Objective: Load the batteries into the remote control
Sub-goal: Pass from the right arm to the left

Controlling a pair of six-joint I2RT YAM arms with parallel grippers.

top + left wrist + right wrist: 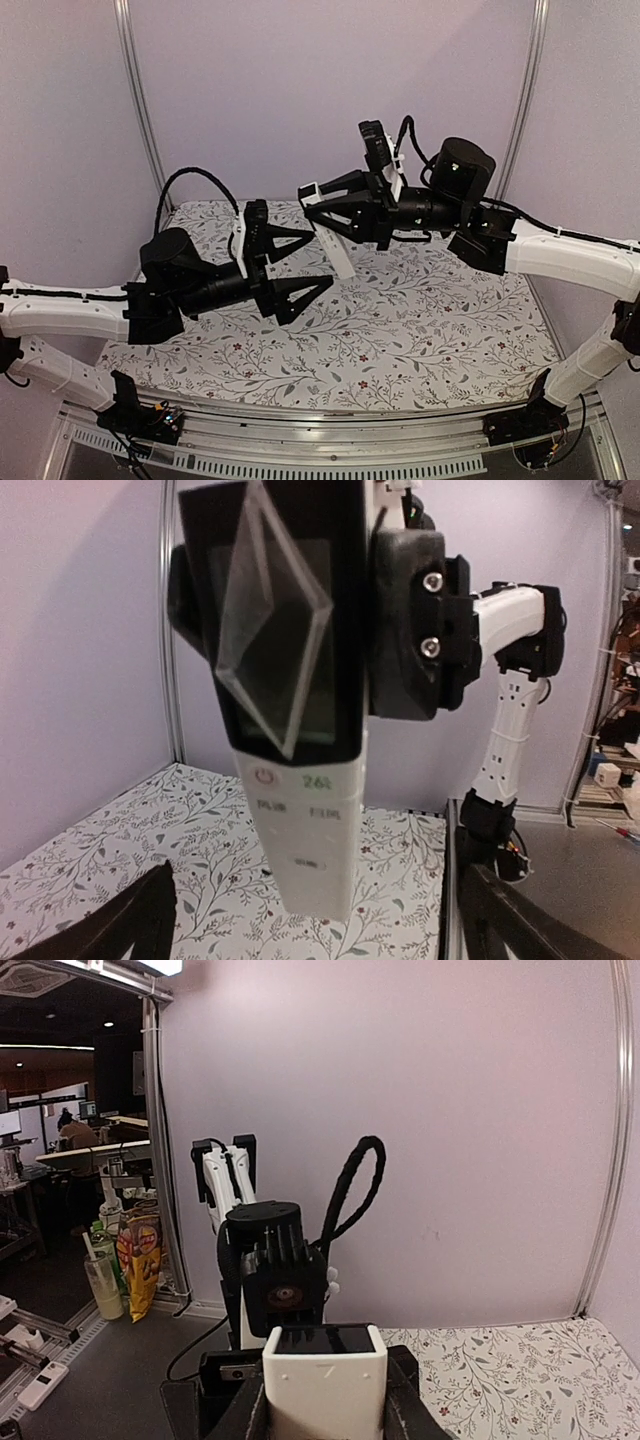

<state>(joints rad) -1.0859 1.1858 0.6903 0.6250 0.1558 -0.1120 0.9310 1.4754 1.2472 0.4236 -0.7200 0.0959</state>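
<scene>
Right gripper (pixel 318 208) clamps the display end of the remote control (pixel 336 248), held aloft at centre frame, while the left gripper (pixel 322 259) gapes wide and empty just below. No batteries are in view. The remote's back likely needs steady presentation to the free claw.

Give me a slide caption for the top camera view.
Right gripper holds the remote control aloft; left gripper open beside it.

White remote control (pixel 336 250); floral-print table (pixel 420 330); lilac walls (pixel 300 80).
</scene>
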